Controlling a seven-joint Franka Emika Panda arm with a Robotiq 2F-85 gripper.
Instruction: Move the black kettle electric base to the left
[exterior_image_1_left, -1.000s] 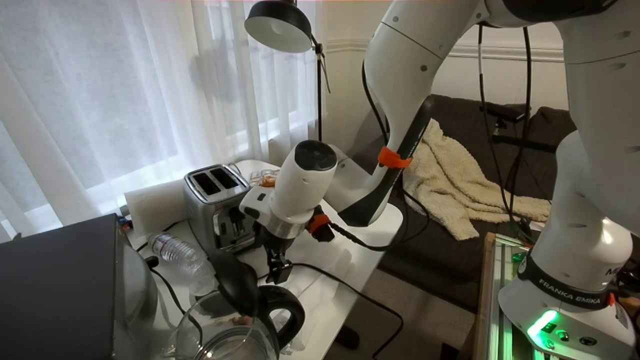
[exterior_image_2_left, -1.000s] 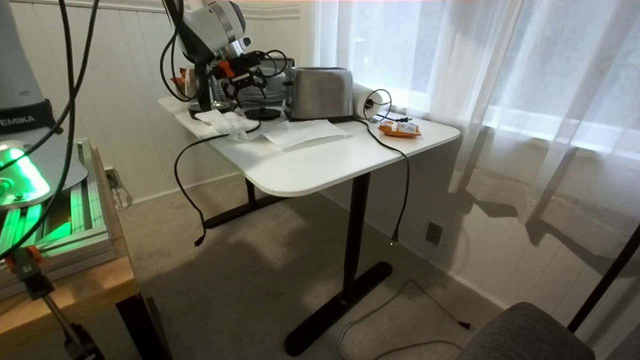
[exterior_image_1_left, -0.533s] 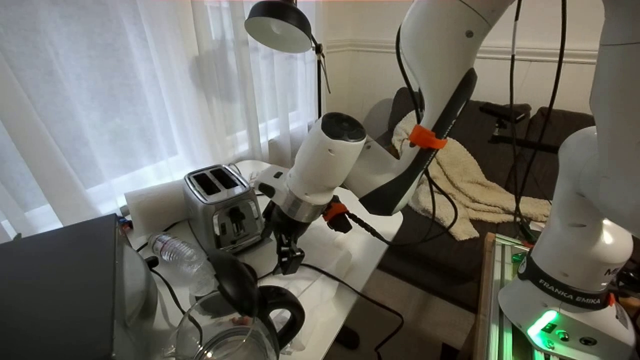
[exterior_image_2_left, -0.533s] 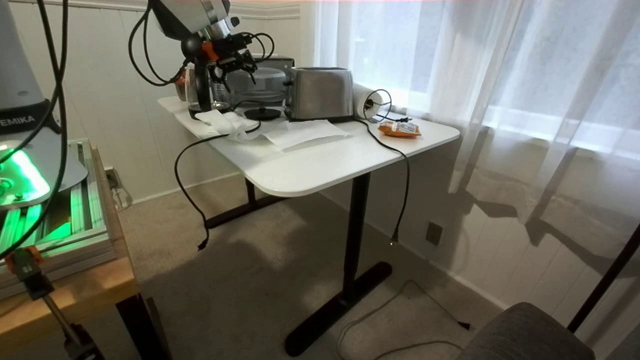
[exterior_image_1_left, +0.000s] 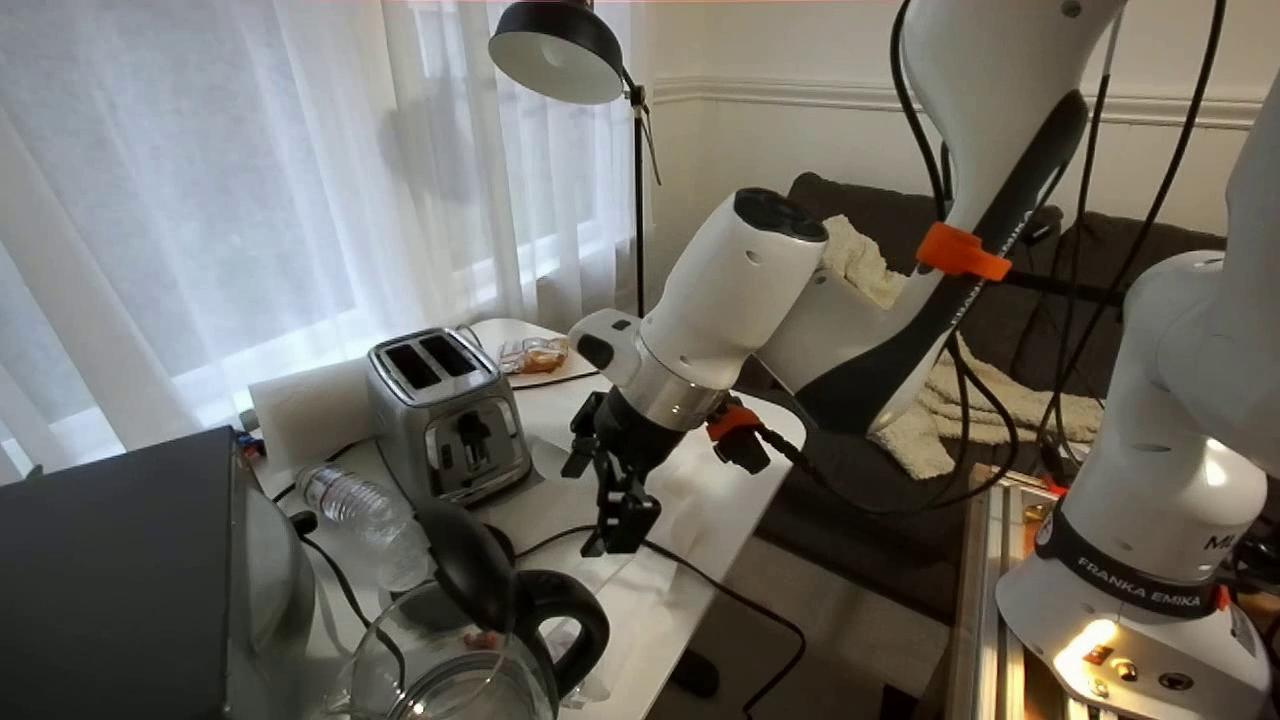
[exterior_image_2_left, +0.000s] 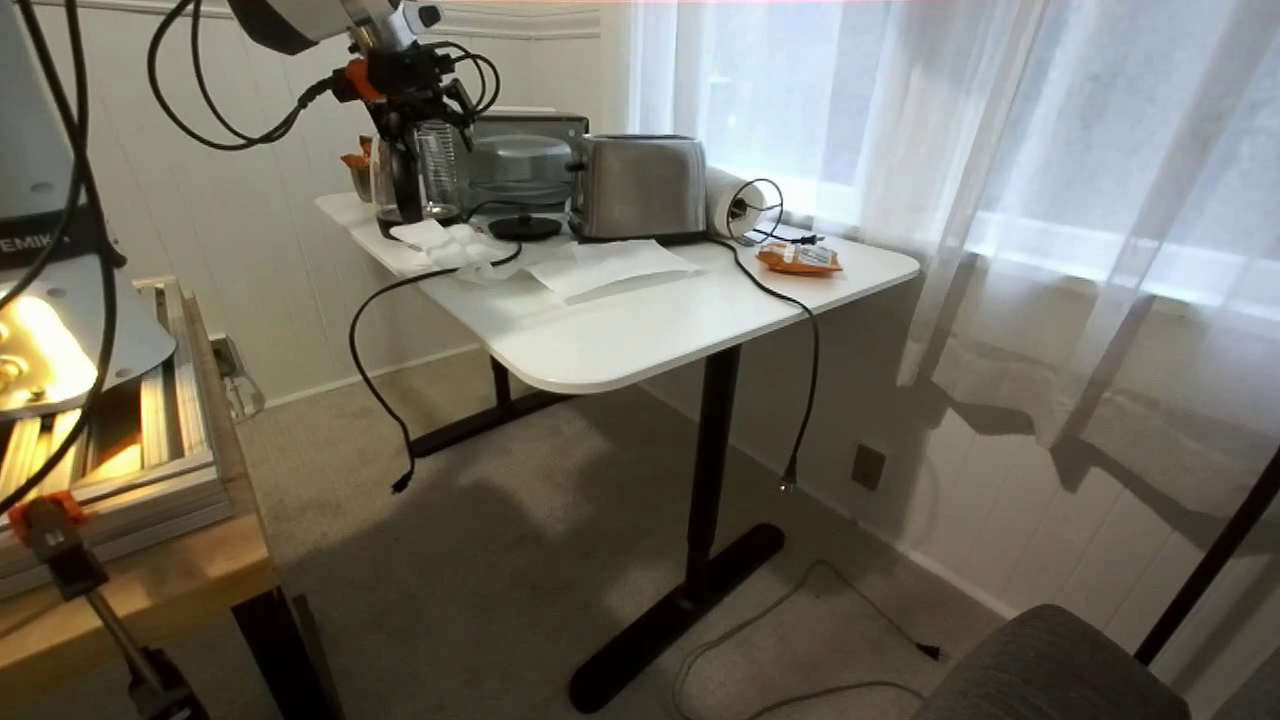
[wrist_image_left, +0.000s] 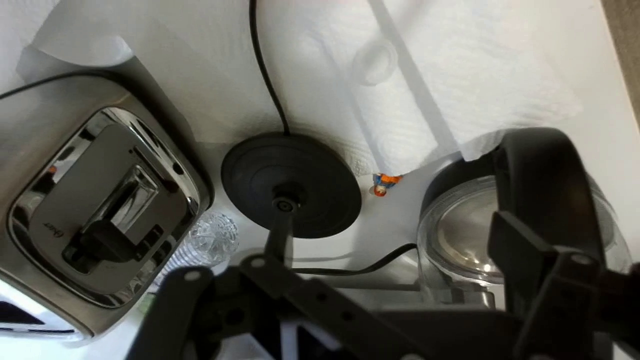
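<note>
At the left of my wrist view I have a boxy silver metal toaster. Just beside it, partly covered by it, shows a clear ribbed plastic bottle. Next comes the black kettle electric base, a thin round plastic disc lying flat on the white tabletop, near the toaster with a gap between them. A thin black cord leaves its upper edge and runs up out of my sight. I cannot tell whether that edge rests on the crinkled white paper or only meets it. Just right of the base I see a small orange-and-blue figure.

My black claw reaches in from the bottom of the wrist view, its fingers spread wide and holding nothing. One finger crosses the lower rim of the base in my line of sight; the other passes in front of the thick black looped handle of a clear glass kettle, which stands upright at the right.

In an exterior view I get the row from the side: the claw hangs at the left, overlapping the kettle's top in my sightline, well above the tabletop and apart from the base; then come the base, the toaster, a white paper roll and, furthest right, an orange-and-white plastic packet.
</note>
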